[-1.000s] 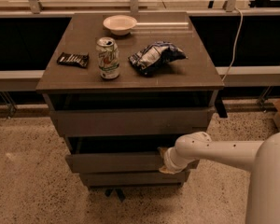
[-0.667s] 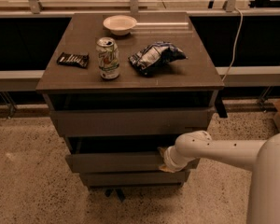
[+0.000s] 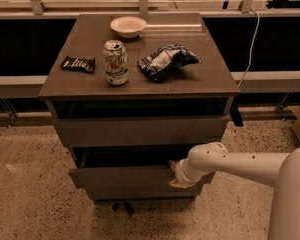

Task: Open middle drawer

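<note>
The middle drawer (image 3: pixel 120 177) is the grey-brown flat front in the middle of the cabinet. It stands pulled out a little, with a dark gap above it showing its shallow box. My gripper (image 3: pixel 176 175) is at the right part of this drawer's top edge, touching the front, at the end of my white arm (image 3: pixel 230 161), which reaches in from the right. The wider top drawer front (image 3: pixel 140 130) sits above it and the narrow bottom front (image 3: pixel 140 193) below it.
On the cabinet top (image 3: pixel 190 81) stand a soda can (image 3: pixel 115 62), a chip bag (image 3: pixel 166 61), a dark snack bar (image 3: pixel 78 64) and a white bowl (image 3: pixel 128 26). Speckled floor (image 3: pixel 35 199) lies around the cabinet. A railing and low ledge run behind it.
</note>
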